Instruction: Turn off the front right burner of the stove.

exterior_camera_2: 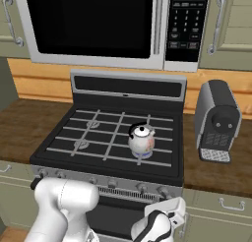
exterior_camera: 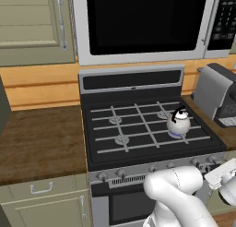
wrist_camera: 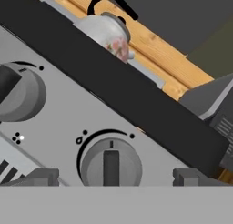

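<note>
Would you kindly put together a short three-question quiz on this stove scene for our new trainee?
1. True or false: a kettle sits on the front right burner of the stove.
2. Multiple choice: what stands on the counter to the right of the stove? A) a toaster B) a coffee machine C) a blender
3. Fill in: in the hand view, the gripper has one finger on each side of a round ____ on the silver front strip.

Key
1. True; a faint violet glow shows under it.
2. B
3. knob
</note>
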Controlling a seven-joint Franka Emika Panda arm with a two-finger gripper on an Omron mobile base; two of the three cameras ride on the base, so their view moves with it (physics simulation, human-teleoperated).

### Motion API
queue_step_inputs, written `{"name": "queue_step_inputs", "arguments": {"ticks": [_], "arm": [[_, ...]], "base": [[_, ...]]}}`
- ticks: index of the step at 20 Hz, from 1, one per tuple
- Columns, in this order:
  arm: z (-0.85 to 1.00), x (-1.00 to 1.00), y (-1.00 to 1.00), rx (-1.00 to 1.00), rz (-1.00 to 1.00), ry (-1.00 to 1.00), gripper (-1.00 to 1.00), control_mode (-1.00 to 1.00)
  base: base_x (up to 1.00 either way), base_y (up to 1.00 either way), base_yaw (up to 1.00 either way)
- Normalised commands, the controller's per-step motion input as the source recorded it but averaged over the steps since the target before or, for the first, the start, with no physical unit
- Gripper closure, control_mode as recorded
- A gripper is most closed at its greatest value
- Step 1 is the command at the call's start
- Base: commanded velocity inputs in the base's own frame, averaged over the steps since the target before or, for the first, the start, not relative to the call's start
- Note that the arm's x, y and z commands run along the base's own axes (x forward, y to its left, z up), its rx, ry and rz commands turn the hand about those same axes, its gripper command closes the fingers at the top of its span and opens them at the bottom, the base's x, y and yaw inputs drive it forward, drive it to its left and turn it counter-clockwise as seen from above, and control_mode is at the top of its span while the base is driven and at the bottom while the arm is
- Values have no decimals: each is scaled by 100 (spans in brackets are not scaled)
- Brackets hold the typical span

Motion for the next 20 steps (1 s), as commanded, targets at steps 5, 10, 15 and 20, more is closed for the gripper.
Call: {"name": "queue_step_inputs", "arguments": {"ticks": [5, 10, 15, 20], "arm": [[-2, 21, 0, 0, 0, 0, -100, -100], [0, 8, 7, 0, 0, 0, -100, -100], [1, 10, 0, 0, 0, 0, -100, -100], [15, 12, 0, 0, 1, 0, -100, -100]], "base": [[0, 0, 0], [0, 0, 0], [0, 0, 0], [0, 0, 0]]}}
